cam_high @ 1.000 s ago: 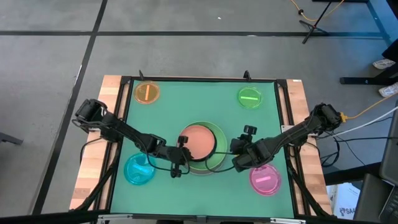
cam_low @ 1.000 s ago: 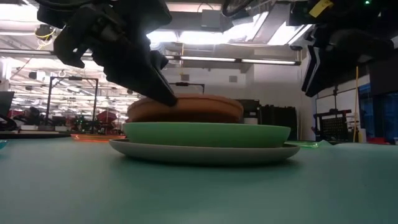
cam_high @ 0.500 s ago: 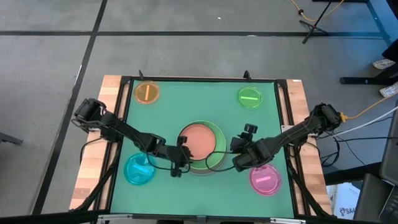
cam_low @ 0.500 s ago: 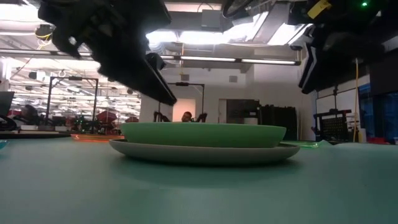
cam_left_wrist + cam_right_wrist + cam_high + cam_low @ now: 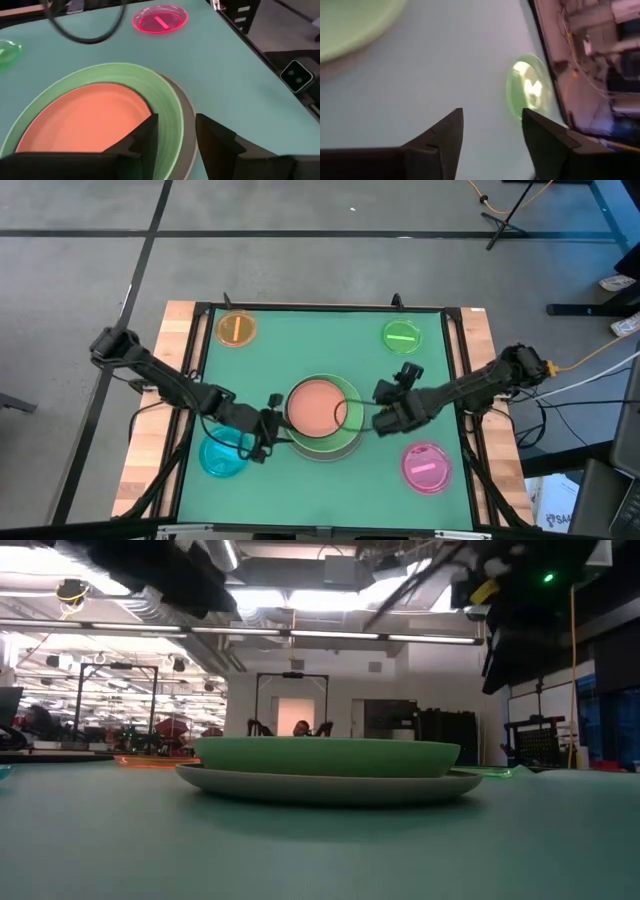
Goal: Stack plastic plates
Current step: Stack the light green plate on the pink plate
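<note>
At the table's middle a salmon plate (image 5: 318, 406) lies inside a light green plate (image 5: 350, 435), which rests on a grey-white plate (image 5: 330, 786). In the left wrist view the salmon plate (image 5: 85, 120) sits well inside the green rim (image 5: 167, 100). My left gripper (image 5: 272, 420) stands open just above the stack's left rim (image 5: 175, 132) and touches nothing. Beyond the stack's right side my right gripper (image 5: 378, 408) is open (image 5: 492, 130) and empty. In the low view both arms are up clear of the stack.
Small translucent plates lie apart on the green mat: orange (image 5: 236, 329) at the far left, green (image 5: 401, 336) at the far right, cyan (image 5: 222, 452) at the near left under my left arm, and pink (image 5: 427, 466) at the near right. Wooden borders flank the mat.
My left gripper has let go of the salmon plate, which has dropped below the green plate's rim. The gripper has then risen and drawn back toward the table's left edge. My right gripper has risen and moved toward the far edge.
</note>
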`<state>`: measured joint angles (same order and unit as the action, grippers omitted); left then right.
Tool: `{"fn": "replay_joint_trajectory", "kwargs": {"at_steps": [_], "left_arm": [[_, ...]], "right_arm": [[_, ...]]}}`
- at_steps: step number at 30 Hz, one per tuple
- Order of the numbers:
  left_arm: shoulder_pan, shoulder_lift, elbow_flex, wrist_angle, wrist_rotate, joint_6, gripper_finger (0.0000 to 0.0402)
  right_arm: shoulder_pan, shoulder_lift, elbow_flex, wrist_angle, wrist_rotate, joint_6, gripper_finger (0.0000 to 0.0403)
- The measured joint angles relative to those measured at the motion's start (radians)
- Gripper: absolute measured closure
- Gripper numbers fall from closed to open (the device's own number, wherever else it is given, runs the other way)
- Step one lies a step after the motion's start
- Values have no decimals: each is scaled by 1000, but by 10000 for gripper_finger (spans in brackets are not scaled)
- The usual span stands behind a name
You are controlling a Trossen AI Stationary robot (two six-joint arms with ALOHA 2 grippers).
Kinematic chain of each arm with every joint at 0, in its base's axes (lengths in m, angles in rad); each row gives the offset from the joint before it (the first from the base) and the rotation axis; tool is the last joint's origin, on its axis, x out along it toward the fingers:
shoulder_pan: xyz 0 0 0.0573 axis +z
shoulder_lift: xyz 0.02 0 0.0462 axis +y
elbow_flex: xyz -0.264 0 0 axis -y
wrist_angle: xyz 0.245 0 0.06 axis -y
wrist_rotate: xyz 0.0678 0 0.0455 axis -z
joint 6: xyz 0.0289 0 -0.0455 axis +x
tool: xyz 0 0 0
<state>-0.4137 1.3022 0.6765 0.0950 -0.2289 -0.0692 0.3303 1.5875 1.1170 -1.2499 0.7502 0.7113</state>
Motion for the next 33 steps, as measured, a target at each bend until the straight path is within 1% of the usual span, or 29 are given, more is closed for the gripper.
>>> {"fn": "replay_joint_trajectory", "kwargs": {"at_steps": [3, 7, 12, 17, 20, 26, 33], "left_arm": [[0, -39, -73, 59, -31, -8, 278], [3, -72, -130, 85, -69, -54, 278], [3, -73, -139, 84, -74, -78, 278], [13, -73, -139, 81, -77, -77, 278], [19, -73, -139, 81, -77, -77, 278], [27, -73, -139, 80, -77, -78, 278], [27, -73, -139, 80, -69, -86, 278]], "right_arm": [[-79, -1, -12, 28, 6, -82, 199], [-206, -1, -70, 141, -22, -230, 201], [-401, -1, -158, 386, -122, -444, 211], [-573, -1, -205, 624, -198, -577, 214], [-662, -1, -217, 711, -244, -593, 215], [-794, -1, -271, 900, -389, -612, 215], [-864, -1, -331, 951, -428, -594, 215]]}}
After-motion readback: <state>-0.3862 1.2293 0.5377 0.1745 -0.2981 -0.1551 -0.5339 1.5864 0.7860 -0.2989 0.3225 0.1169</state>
